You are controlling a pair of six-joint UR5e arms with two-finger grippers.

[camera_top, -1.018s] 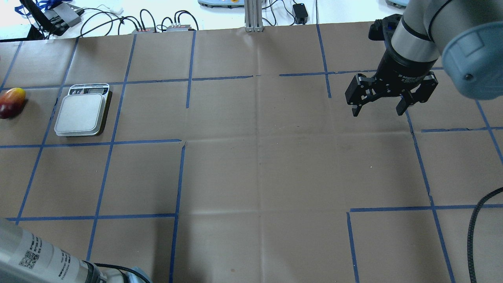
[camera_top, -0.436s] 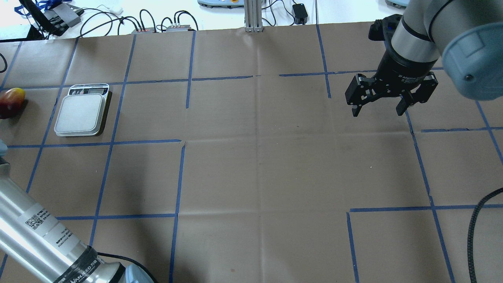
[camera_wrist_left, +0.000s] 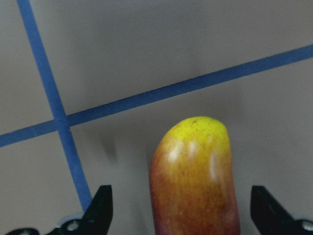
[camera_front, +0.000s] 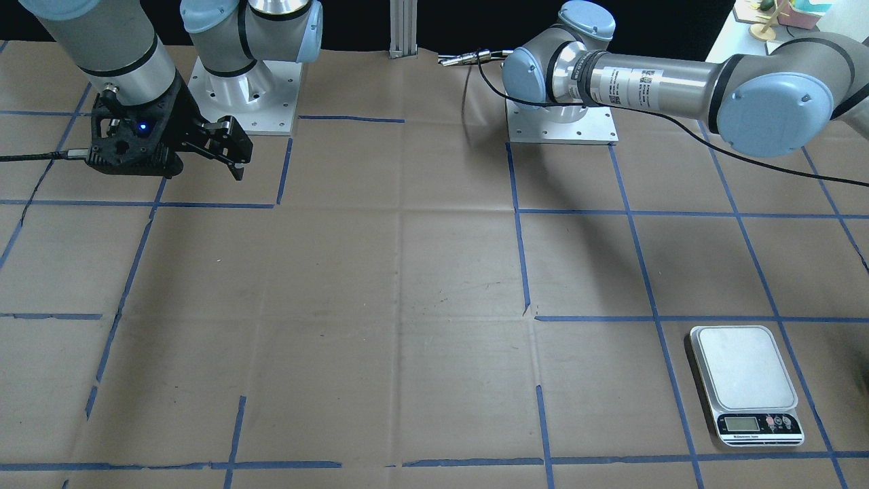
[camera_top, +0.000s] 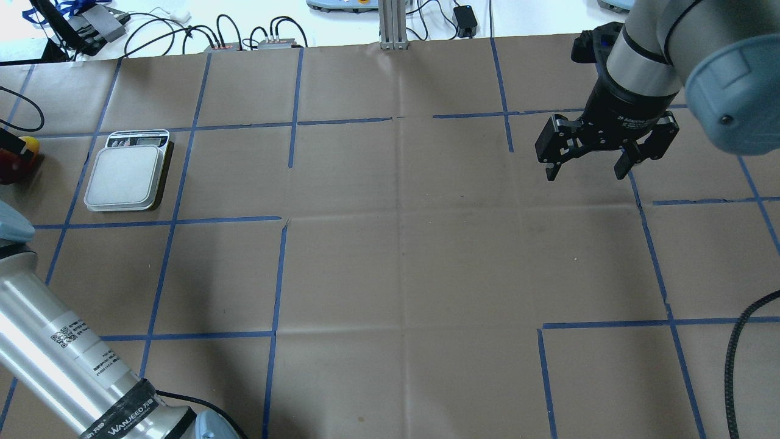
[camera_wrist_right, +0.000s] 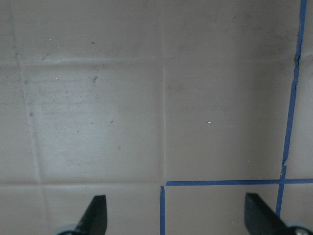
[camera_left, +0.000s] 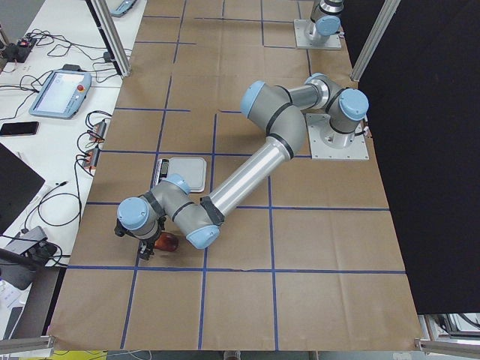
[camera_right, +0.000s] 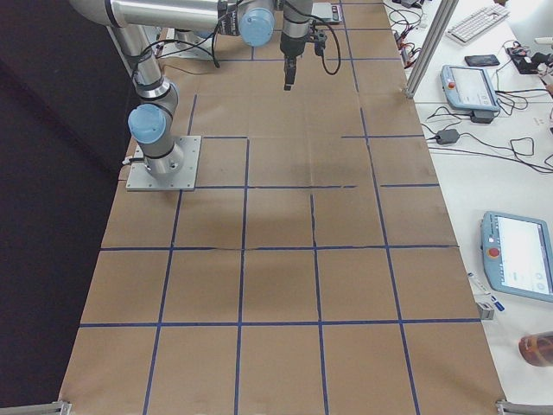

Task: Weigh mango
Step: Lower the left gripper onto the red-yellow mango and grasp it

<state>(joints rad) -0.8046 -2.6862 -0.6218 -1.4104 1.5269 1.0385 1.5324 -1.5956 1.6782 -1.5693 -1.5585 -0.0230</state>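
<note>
1. Overhead view, nearest at 7 o'clock – the left arm (camera_top: 67, 353), a silver tube, runs off the left edge.
2. Left gripper (camera_wrist_left: 182, 210) – pincer wide, one black fingertip (camera_wrist_left: 100, 208) on each side of the mango (camera_wrist_left: 193, 181), gaps on both sides, no contact; the gap at 3 o'clock is the narrower.
3. The mango lies on the brown paper of the table (camera_top: 402, 262). In the wrist view its yellow end points to 12 o'clock and the red-orange body runs down to 6 o'clock.
4. In the overhead view the mango (camera_top: 11, 169) sits at the far left edge, partly cut off by the frame, a black gripper part just above it.
5. In the left side view the gripper (camera_left: 142, 244) is right over the fruit (camera_left: 170, 241), which peeks out at its 3 o'clock.
6. Scale (camera_top: 125, 177) – flat on the paper, near the mango at its 3 o'clock, not touching it; display end at 12 o'clock, grey pan at 6 o'clock.
7. Blue tape lines (camera_top: 277, 274) grid the paper.
8. Right gripper (camera_top: 586, 174) – at about 2 o'clock from the table centre, hovering above the paper, pincer wide, holding nothing; its wrist view shows only paper and tape between the fingertips (camera_wrist_right: 95, 215).
9. Far edge, 11 to 12 o'clock – cables (camera_top: 201, 30) beyond the paper.
</note>
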